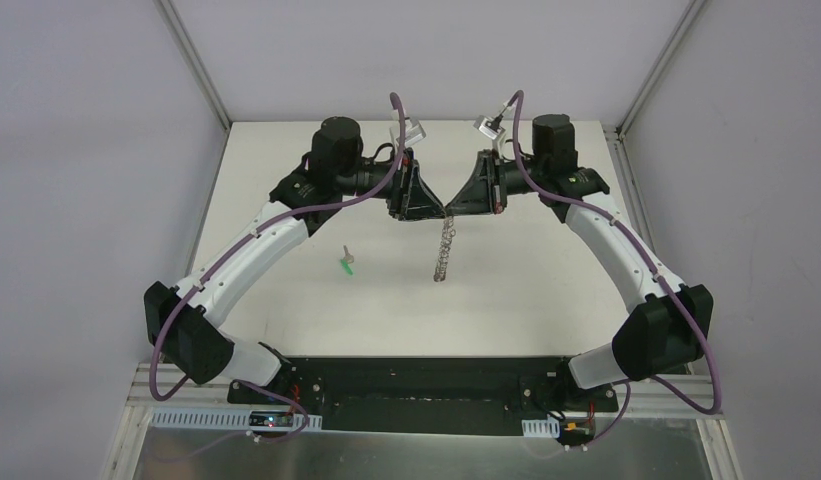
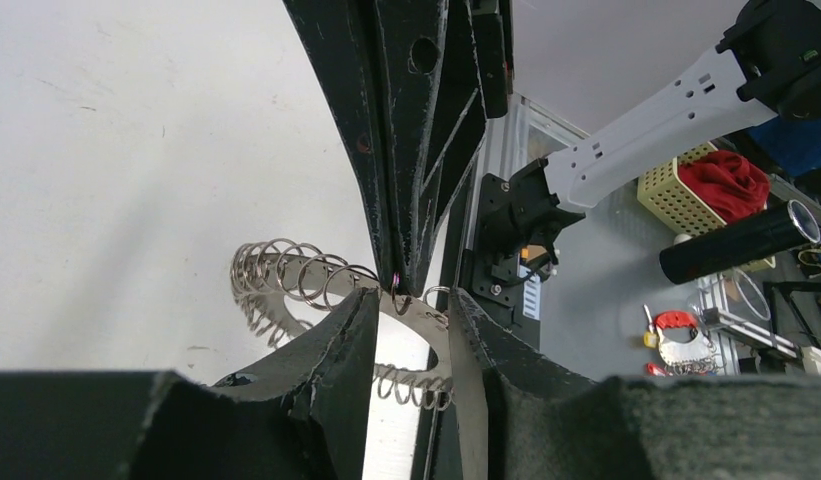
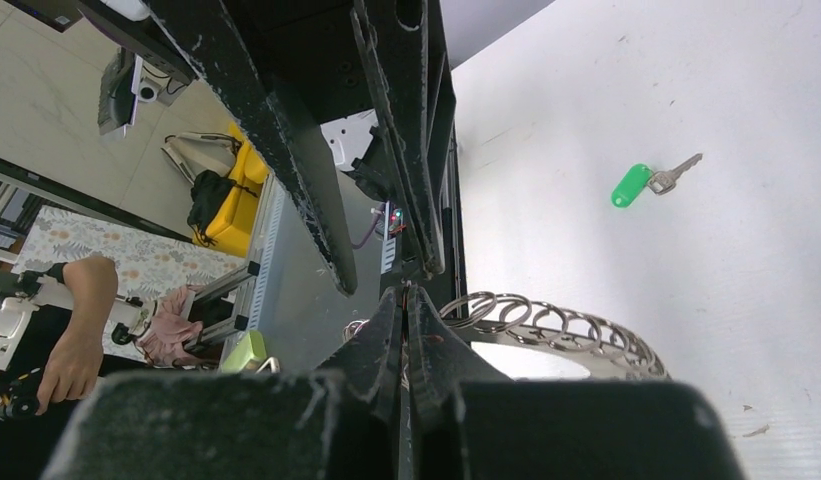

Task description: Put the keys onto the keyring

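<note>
The keyring, a flat grey ring fringed with wire loops, hangs in the air between the two grippers at the table's far middle. My right gripper is shut on its top edge; in the right wrist view the jaws are pressed together on a loop, with the keyring running off to the right. My left gripper faces it with jaws apart; in the left wrist view the keyring passes across the gap. The green-headed key lies on the table to the left, also in the right wrist view.
The white table is bordered by a metal frame. Beyond the near edge, the left wrist view shows a yellow basket with red cloth and a black cylinder. A person's arm shows off the table.
</note>
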`<state>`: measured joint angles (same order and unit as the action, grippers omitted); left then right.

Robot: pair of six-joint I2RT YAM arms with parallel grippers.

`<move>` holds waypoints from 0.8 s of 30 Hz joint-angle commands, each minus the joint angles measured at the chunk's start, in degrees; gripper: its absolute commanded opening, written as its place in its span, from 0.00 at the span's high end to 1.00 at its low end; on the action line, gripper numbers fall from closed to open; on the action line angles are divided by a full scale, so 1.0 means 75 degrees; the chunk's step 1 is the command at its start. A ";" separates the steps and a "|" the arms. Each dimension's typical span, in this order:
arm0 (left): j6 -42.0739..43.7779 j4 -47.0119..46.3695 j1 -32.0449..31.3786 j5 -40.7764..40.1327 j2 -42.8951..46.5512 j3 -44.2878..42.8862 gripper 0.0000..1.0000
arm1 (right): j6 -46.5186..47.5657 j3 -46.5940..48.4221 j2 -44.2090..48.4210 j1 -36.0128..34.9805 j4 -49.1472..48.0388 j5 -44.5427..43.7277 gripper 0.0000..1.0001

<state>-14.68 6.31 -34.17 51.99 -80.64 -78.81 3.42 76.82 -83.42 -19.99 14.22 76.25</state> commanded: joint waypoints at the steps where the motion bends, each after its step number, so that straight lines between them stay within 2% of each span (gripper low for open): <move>1: -0.0125 -0.0425 -0.0072 0.0179 0.0026 0.0051 0.68 | -0.0431 -0.0054 0.0366 0.0108 -0.0828 0.0497 1.00; 12: -0.0231 -0.0689 -0.0096 0.0252 0.0042 0.0288 0.76 | -0.1135 -0.0215 0.0380 0.0177 -0.1434 0.0521 1.00; 24: -0.0436 -0.0824 -0.0187 0.0299 -0.0098 0.0218 0.85 | -0.1300 -0.0334 0.0388 0.0203 -0.1643 0.0463 1.00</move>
<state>-16.99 3.27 -34.57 52.18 -81.03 -76.88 -5.43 74.17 -83.18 -18.92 5.28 78.06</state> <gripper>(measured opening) 0.170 0.010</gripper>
